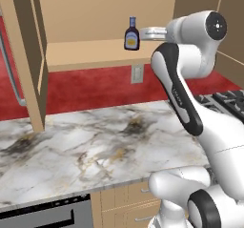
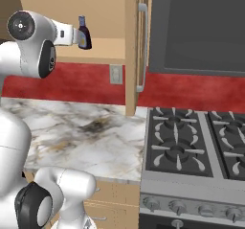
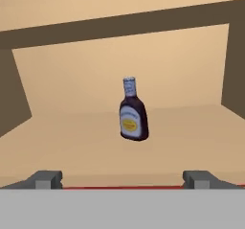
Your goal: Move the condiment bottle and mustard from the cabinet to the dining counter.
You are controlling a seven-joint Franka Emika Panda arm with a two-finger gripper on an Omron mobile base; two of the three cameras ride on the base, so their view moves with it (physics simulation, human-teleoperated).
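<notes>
In the left base view the open cabinet (image 1: 38,55) hangs at ten o'clock, its door swung out at the far left with a silver bar handle (image 1: 12,69) along it. On the inner shelf (image 1: 90,53), toward twelve o'clock, the condiment bottle (image 1: 131,34) stands upright, dark with a pale cap and a yellow label. Just to its right, at one o'clock, the arm's wrist reaches in at shelf height; the fingers themselves are hidden there. Below, the marble counter (image 1: 86,146) spreads across the middle, with a wall outlet (image 1: 137,73) on the red backsplash above it.

In the right base view the same bottle (image 2: 83,33) sits at eleven o'clock, just past the end of the wrist. The cabinet's other door edge and its long handle (image 2: 141,46) run down at twelve o'clock, and a black stove (image 2: 196,137) fills four o'clock.

In the hand view the bottle (image 3: 132,110) stands at the centre on the shelf, straight ahead and well apart from the gripper (image 3: 122,179). The two fingertips (image 3: 45,179) rise at seven and five o'clock, spread wide with nothing between them.
</notes>
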